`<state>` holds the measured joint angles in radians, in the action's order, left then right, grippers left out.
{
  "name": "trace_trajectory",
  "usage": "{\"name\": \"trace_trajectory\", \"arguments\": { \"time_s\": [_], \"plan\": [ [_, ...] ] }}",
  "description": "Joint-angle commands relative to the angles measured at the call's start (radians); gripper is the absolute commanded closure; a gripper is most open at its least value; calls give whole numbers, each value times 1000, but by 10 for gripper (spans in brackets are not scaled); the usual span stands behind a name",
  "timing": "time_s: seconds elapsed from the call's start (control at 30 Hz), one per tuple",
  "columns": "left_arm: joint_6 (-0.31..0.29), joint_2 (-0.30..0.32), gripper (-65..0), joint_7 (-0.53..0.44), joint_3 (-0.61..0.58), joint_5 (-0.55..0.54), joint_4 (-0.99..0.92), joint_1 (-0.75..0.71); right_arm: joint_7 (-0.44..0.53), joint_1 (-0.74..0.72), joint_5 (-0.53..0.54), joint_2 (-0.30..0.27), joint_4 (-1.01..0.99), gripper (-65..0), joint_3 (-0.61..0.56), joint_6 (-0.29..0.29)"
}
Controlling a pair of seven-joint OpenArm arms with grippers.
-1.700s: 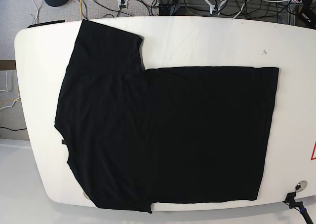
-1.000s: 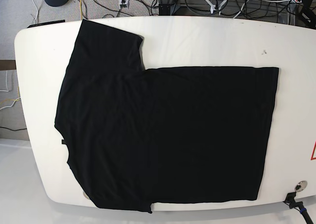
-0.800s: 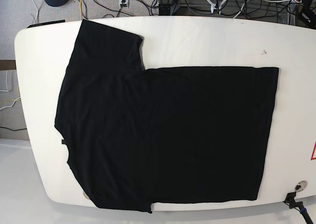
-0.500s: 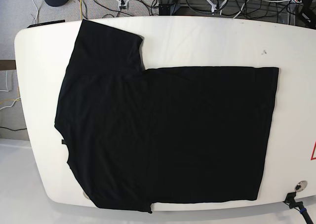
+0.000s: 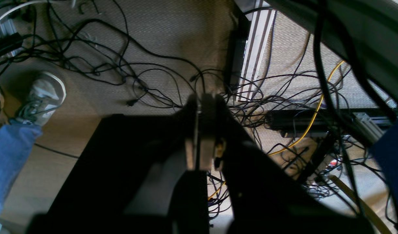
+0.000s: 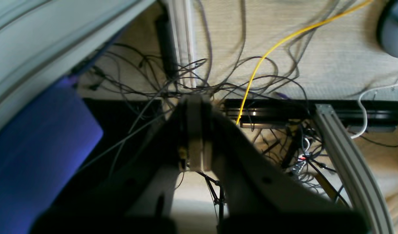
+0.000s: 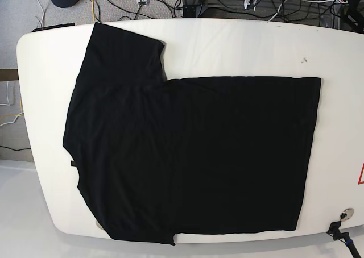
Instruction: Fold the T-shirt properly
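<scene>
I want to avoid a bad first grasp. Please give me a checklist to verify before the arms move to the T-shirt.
1. T-shirt lies flat on the table: ok.
2. Far sleeve spread out: ok. Near sleeve: cannot tell, it reaches the table edge.
3. Left gripper open for grasping: not ok, jaws shut.
4. Right gripper open: not ok, jaws shut.
5. Both grippers empty: ok.
6. Arms above the table: not ok, both wrist views show floor cables.

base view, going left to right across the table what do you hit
Bare white table edge → T-shirt collar end and sleeve → T-shirt body → straight hem → small dark mark on the bare table → red-edged sticker at the right edge.
</scene>
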<state>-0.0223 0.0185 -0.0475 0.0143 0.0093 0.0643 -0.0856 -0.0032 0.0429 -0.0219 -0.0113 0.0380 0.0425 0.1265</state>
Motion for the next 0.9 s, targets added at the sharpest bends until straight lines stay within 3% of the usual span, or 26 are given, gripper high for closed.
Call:
{"name": "trace_trajectory", "arguments": {
  "time_s": [0.0,0.27,0.57,0.87],
  "plan": [
    [1,11,0,-6,0,3,15,-32,0,23,-6,-8,6,0,3,23],
    [0,39,0,-58,-4,2,106,-139,-2,109,-2,-16,109,0,10,34],
    [-7,27,0,-30,-3,-5,68,-117,7,75,7,-7,83,0,12,43],
    [-27,65,0,-24,49,-35,273,-213,9,122,7,-30,110,0,11,81]
  ]
}}
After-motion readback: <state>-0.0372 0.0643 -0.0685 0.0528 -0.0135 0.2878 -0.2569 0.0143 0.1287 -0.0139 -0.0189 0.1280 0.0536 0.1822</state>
